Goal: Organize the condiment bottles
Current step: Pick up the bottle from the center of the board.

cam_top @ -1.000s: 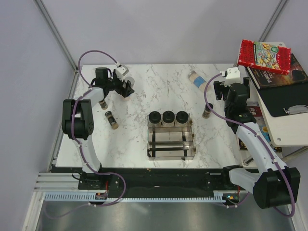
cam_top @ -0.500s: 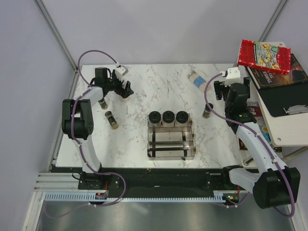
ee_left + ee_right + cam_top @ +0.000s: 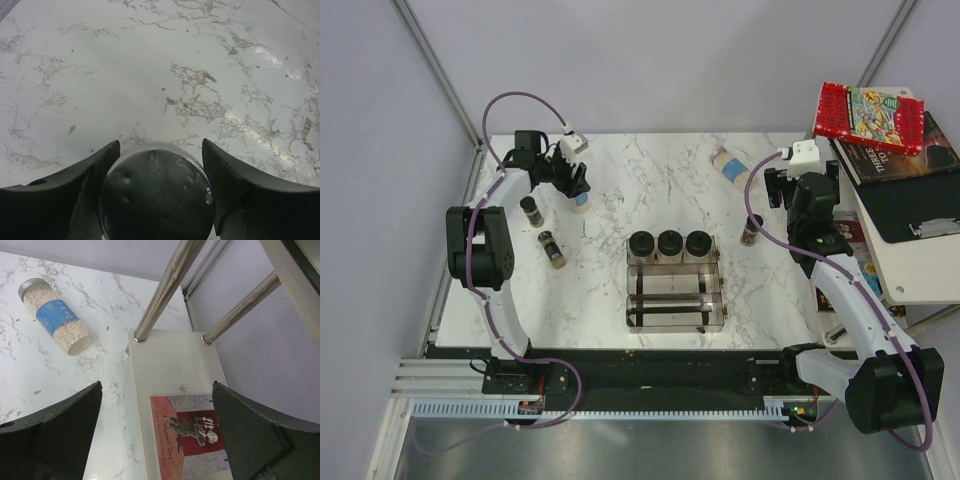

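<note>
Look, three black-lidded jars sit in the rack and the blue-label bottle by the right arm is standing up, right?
Not quite. The blue-label bottle is lying on its side, as the right wrist view shows. The three black-lidded jars do sit in the rack.

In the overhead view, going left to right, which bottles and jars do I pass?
upright spice bottle → lying spice bottle → blue-labelled bottle at the left gripper → three black-lidded jars → lying blue-labelled bottle → right-hand spice bottle

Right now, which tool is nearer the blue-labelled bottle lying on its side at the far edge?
Right. The right tool hovers just right of that blue-labelled bottle. The left tool is far to its left, around another silver-capped bottle.
</note>
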You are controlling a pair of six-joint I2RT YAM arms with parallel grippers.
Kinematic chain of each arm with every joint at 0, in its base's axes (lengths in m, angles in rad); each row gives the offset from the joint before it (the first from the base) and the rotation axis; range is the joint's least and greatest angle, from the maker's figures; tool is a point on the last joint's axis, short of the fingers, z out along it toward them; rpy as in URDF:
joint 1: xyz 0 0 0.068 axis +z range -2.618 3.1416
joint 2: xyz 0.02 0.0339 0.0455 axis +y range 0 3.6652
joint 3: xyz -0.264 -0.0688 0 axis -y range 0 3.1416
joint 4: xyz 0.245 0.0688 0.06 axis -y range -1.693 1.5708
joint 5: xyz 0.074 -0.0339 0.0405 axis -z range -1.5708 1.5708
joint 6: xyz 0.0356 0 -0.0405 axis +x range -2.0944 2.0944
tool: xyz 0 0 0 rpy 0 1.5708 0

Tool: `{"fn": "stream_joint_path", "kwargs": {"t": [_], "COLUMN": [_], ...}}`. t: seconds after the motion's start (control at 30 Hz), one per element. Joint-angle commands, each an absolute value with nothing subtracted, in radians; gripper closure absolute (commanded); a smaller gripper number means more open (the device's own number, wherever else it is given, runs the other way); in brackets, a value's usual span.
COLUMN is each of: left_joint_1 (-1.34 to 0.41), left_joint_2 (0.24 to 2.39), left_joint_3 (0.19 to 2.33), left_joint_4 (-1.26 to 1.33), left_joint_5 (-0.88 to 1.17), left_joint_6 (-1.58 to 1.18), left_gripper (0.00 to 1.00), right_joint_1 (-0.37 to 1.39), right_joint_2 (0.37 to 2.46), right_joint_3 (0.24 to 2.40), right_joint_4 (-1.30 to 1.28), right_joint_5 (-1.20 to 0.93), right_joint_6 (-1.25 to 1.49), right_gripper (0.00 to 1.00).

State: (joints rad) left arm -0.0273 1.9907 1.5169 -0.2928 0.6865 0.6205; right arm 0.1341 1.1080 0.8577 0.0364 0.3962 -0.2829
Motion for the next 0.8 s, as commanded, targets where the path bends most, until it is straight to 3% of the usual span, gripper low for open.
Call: {"fn": "stream_joint_path", "kwargs": {"t": [0.0,0.03,0.1,0.2,0.23,0.53,0.77], "left_joint_1": [-0.021,-0.021,-0.021,-0.021,-0.021,-0.032,-0.098], "left_joint_2": [1.99,1.991,1.996,1.999,1.999,1.806,1.494], "left_joint_3": [1.578,1.585,1.595,1.624,1.634,1.717,1.487], "left_joint_4": [-0.4,-0.413,-0.434,-0.459,-0.469,-0.574,-0.592], "left_joint_5": [0.698,0.698,0.696,0.698,0.699,0.85,0.946], "left_joint_6": [0.703,0.71,0.712,0.701,0.695,0.592,0.63], "left_gripper": [0.32,0.44,0.57,0.94,0.98,0.98,0.98], "right_joint_1": [0.127,0.129,0.127,0.127,0.127,0.126,0.123], "right_joint_2": [1.091,1.089,1.086,1.085,1.083,1.083,1.083], "right_joint_3": [0.876,0.876,0.876,0.876,0.876,0.876,0.876], "right_joint_4": [0.043,0.043,0.041,0.04,0.038,0.038,0.034], "right_joint_5": [0.383,0.383,0.379,0.379,0.376,0.373,0.365], "right_joint_6": [-0.27,-0.268,-0.268,-0.267,-0.267,-0.27,-0.268], "right_gripper": [0.02,0.02,0.02,0.02,0.02,0.02,0.02]}}
